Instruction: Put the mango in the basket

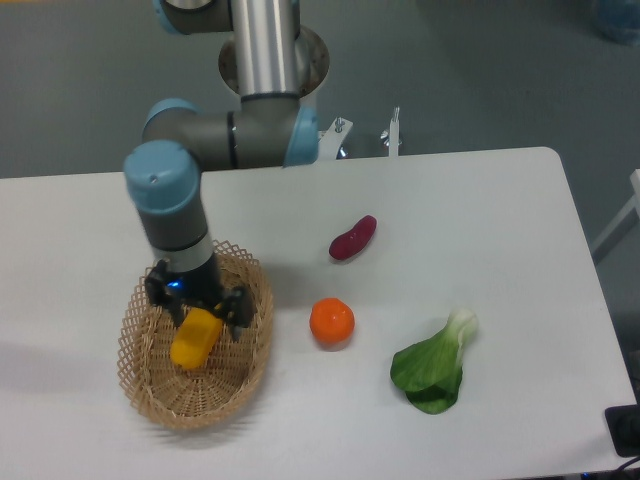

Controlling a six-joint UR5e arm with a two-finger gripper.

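The mango [194,340] lay inside the basket [150,395], at the gripper's [200,312] six o'clock. Its jaws stood spread, gripping nothing. The placing looked done; only drawing the arm clear seemed left.

Table [500,200]: white, with rounded corners.
Orange [332,322]: round, near the table's middle.
Purple vegetable [353,238]: oblong, lying behind the orange, apart from it.
Bok choy [435,367]: green leaves, pale stalk, right of the orange.
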